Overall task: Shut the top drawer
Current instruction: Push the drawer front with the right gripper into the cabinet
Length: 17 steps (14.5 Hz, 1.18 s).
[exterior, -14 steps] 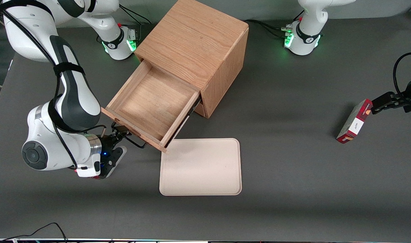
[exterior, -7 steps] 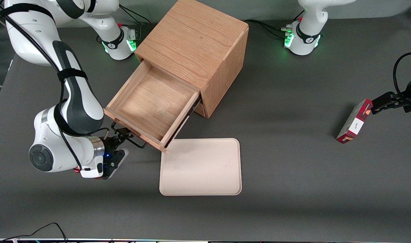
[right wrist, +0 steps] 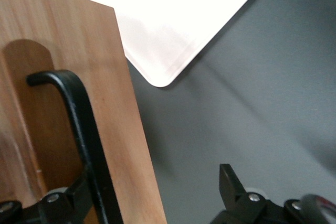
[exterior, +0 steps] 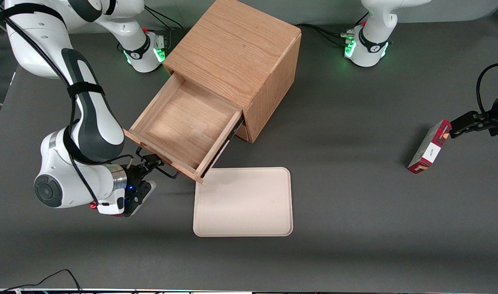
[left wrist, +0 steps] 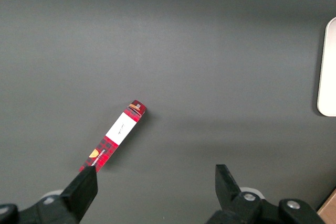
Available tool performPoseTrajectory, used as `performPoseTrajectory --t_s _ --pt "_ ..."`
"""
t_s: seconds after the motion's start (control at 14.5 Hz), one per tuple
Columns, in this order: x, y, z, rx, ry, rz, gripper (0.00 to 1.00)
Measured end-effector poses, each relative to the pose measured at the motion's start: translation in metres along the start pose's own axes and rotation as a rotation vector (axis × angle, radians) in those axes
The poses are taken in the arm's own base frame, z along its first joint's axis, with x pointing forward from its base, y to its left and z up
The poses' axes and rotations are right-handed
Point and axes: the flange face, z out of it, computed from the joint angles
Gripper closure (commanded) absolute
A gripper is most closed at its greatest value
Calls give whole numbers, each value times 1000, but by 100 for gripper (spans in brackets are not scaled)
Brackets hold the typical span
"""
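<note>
Dark grey matting covers the table (exterior: 355, 183), where the light-oak wooden cabinet (exterior: 240, 49) stands with its shallow top drawer (exterior: 183, 126) pulled fully out above the cream rectangular tray (exterior: 243, 201). Rigid wood on runners should slide under a firm push on its flat front. Only the wrist view shows the gripper (right wrist: 149, 195) spread, one finger beside the thin black bar handle (right wrist: 84, 129).

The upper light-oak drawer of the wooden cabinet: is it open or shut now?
Open. The upper light-oak drawer is pulled far out, its inside visible; the gripper is at its black bar handle.
</note>
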Motion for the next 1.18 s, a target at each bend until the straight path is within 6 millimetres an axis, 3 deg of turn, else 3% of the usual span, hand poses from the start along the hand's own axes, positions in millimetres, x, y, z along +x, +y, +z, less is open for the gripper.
performPoseTrajectory --t_s 0.55,1.18 --pt "-19 -29 0 42 3 27 0" --pt "-51 -66 27 71 22 103 0"
